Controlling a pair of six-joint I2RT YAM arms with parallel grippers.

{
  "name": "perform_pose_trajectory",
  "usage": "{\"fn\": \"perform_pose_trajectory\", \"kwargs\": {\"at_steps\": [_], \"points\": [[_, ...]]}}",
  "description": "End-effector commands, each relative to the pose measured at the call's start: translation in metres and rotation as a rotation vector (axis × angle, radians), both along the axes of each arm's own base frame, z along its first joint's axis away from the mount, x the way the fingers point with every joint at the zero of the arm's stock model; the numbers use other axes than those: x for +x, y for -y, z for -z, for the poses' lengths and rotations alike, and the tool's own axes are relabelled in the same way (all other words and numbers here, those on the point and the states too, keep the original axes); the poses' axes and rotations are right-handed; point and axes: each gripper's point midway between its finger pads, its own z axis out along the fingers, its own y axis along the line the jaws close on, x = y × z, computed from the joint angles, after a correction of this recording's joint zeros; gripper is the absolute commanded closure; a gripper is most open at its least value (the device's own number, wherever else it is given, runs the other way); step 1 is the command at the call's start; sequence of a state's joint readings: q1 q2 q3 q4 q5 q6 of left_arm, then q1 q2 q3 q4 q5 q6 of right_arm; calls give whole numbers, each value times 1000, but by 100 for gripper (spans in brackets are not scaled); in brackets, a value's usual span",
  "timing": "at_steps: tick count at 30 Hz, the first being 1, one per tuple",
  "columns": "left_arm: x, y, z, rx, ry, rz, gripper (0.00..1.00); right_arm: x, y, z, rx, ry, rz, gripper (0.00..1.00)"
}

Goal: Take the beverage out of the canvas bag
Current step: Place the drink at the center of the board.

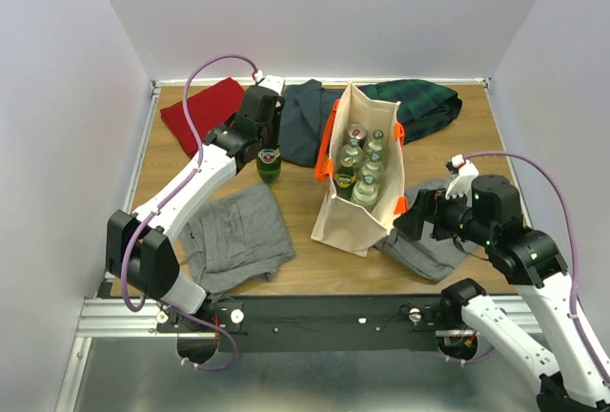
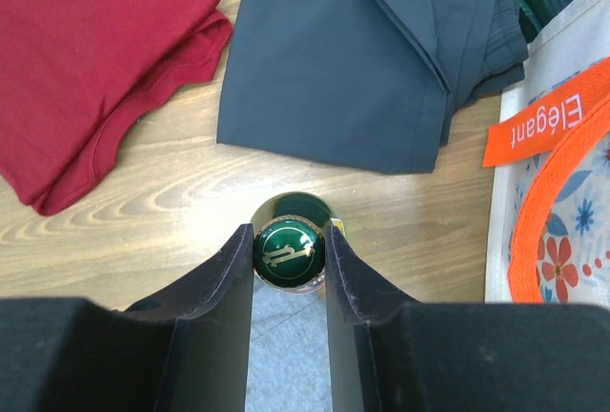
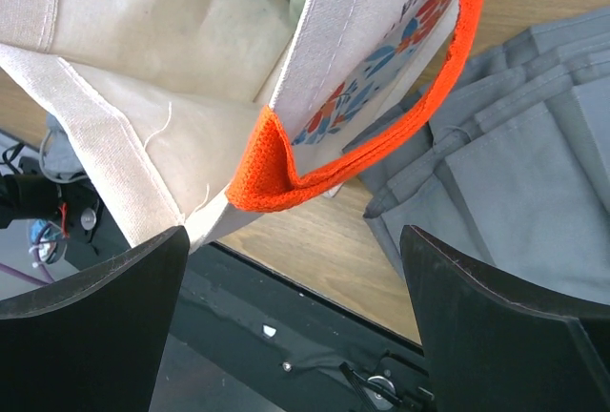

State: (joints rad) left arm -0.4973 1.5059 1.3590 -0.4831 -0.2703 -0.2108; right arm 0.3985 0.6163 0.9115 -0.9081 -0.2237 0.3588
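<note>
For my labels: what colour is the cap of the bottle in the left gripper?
The round cap is dark green with a gold mark; left wrist view.

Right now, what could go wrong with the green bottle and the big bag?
1. The left gripper pinches the green bottle only at its cap, so it could slip or tip over when released.
2. The right gripper hangs open right by the canvas bag's orange handle; a snag or bump might topple the bag with the other bottles inside.
</note>
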Motion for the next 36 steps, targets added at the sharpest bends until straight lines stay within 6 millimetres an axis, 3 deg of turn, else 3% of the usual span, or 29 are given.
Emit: {"fn": "perform_pose_trajectory", "kwargs": {"at_steps": [1, 10, 17, 36], "points": [[17, 11, -44, -107, 162, 7, 100, 5, 15, -9, -46, 38, 70, 0], [13, 6, -43, -86, 157, 8, 100, 18, 32, -44, -60, 132, 187, 0], [13, 5, -39, -84, 152, 11, 100, 17, 28, -7, -73, 66, 171, 0], [30, 3, -36, -75, 202, -7, 100, 12, 27, -16, -38, 115, 162, 0]]}}
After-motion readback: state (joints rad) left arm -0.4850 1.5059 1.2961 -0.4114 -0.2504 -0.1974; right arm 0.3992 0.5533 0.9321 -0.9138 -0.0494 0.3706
